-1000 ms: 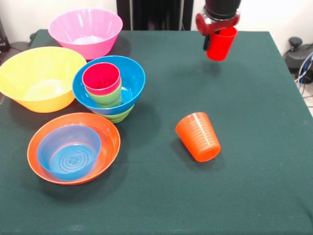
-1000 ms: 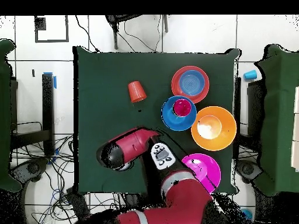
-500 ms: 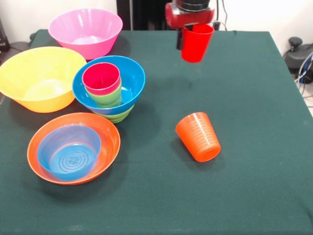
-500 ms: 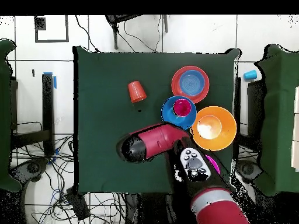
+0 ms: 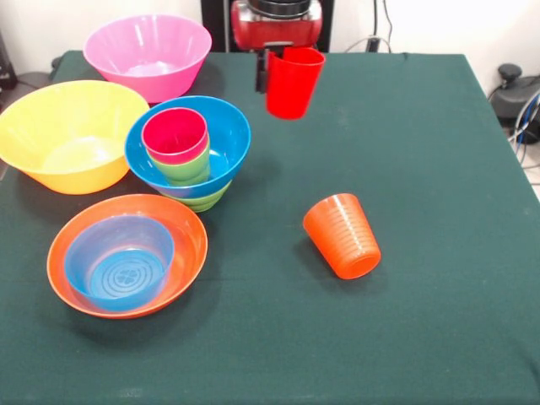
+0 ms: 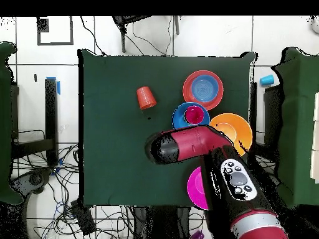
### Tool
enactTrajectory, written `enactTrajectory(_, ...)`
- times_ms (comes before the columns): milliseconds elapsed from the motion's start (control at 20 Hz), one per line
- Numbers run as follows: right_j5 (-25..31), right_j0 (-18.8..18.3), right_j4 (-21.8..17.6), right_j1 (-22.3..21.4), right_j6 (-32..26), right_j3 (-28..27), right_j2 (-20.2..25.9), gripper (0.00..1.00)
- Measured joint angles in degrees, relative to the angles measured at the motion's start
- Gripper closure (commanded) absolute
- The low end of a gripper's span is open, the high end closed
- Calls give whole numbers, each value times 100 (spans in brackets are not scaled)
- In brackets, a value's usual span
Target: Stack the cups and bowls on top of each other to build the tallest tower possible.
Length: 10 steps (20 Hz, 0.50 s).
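Hand: the hand (image 5: 277,61) hangs above the far middle of the tabletop (image 5: 422,169), pinching the rim of the red cup (image 5: 292,82); one dark finger (image 5: 262,72) shows on the cup's left side.
Red cup: upright, mouth up, held clear of the cloth, to the right of and beyond the tower.
Arm: in the overhead view the red arm (image 6: 196,143) reaches across the tabletop (image 6: 112,124) and covers the hand and the red cup.
Tower: the blue bowl (image 5: 228,135) sits on the green bowl (image 5: 205,200), of which only a rim shows below it; inside the blue bowl a green cup (image 5: 186,169) stands upright with the magenta cup (image 5: 175,132) nested in it. From above, the blue bowl (image 6: 181,118) with the magenta cup (image 6: 195,114) lies just beside the arm.
Orange cup: the orange cup (image 5: 342,235) lies on its side, alone, right of the tower and well apart from it; seen from above (image 6: 145,97).
Orange-red bowl: the orange-red bowl (image 5: 190,245) is at the near left, holding the clear blue bowl (image 5: 118,261); seen from above (image 6: 203,90).
Yellow bowl: the yellow bowl (image 5: 72,135) is at the left, just beside the tower; from above (image 6: 237,127) partly under the arm.
Pink bowl: the pink bowl (image 5: 148,55) is at the far left; from above (image 6: 196,187) half hidden by the arm.
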Motion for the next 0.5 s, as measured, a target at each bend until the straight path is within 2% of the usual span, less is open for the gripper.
enactTrajectory(500, 408, -583, 1, -26, 0, -412, 366, 100)
